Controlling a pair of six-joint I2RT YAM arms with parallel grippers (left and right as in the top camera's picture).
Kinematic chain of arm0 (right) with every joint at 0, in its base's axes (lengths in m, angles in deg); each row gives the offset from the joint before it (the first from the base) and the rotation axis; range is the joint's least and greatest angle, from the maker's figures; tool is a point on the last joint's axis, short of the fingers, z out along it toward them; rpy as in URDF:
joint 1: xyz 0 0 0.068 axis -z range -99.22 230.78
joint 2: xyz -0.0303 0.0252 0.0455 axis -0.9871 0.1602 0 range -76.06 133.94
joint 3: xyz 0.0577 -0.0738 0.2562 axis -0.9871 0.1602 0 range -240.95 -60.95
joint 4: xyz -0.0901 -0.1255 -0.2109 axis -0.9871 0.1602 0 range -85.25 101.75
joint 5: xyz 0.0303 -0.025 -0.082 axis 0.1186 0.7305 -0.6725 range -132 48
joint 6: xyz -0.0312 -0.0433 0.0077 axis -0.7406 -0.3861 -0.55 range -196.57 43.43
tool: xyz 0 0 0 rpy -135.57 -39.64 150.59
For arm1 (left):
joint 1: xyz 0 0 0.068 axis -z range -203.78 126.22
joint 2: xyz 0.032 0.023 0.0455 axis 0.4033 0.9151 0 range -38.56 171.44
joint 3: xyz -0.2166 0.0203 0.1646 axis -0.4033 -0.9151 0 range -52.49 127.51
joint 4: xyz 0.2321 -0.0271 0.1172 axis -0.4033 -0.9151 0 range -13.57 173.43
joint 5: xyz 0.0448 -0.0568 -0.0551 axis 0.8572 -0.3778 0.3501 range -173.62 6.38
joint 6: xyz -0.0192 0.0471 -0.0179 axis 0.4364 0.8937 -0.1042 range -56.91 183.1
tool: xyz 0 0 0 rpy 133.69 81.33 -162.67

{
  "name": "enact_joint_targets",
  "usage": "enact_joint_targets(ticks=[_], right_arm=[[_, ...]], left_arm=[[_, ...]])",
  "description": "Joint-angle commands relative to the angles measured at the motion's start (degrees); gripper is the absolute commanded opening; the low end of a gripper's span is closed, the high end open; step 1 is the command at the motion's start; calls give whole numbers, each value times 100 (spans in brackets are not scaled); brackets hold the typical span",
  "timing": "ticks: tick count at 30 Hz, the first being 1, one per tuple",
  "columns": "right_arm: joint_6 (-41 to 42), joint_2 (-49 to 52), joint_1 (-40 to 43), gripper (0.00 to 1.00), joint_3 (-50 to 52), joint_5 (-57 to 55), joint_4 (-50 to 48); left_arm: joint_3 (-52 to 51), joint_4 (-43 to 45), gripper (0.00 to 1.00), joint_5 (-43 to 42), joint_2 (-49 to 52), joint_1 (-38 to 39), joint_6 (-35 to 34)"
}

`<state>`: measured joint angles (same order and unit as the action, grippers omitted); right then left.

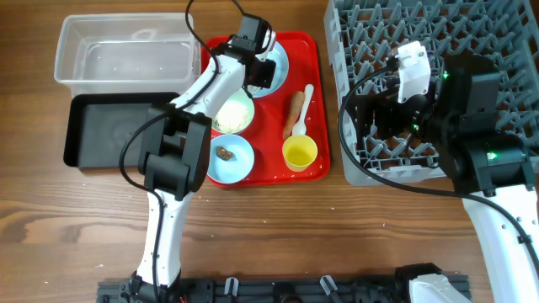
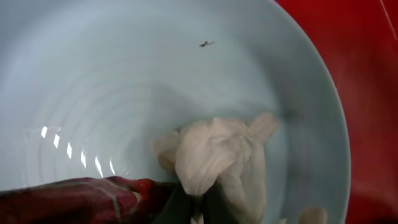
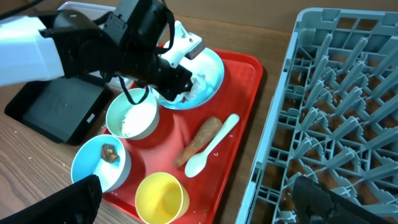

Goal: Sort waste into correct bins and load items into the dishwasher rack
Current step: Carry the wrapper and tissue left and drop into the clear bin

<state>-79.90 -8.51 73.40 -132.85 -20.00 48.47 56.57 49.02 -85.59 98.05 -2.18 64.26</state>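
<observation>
The left gripper is down inside the large pale blue plate, which lies at the upper middle of the red tray in the overhead view. Its dark fingers are closed together at the bottom edge of the left wrist view, and the lower tip of the crumpled white tissue is pinched between them. The red-and-white snack wrapper lies in the plate just beside the tissue, at the lower left of that view. The print on it is too blurred to read.

The right gripper hangs with its jaws spread wide – one dark finger in each lower corner of the right wrist view – and nothing is between them. In the overhead view it is at the right of the frame, over the left part of the grey dishwasher rack.

On the tray, one small bowl holds the loose white rice. The other small bowl, lower left of it, holds the small brown food lump. The thin orange carrot and the white plastic spoon lie side by side, touching, right of the bowls. The small yellow cup stands upright below them.

The clear tub and the black tub stand at the upper left of the overhead view – the black one under the clear one in the frame, both left of the tray.
</observation>
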Motion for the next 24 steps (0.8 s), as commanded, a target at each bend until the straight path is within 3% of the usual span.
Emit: enact_joint_targets(ticks=[1,4,13,24], right_arm=[[-57,39,-9,100,-116,-48,7],[-59,39,-9,100,-116,-48,4],[-61,39,-11,100,-116,-48,4],[-59,39,-9,100,-116,-48,4]], left_arm=[[481,-212,4,61,-732,-33,-459],[531,-321,4,59,-1318,-146,-833],[531,-835,4,323,-2350,-927,-918],[527,-1152,4,529,-1432,-2516,-1384]])
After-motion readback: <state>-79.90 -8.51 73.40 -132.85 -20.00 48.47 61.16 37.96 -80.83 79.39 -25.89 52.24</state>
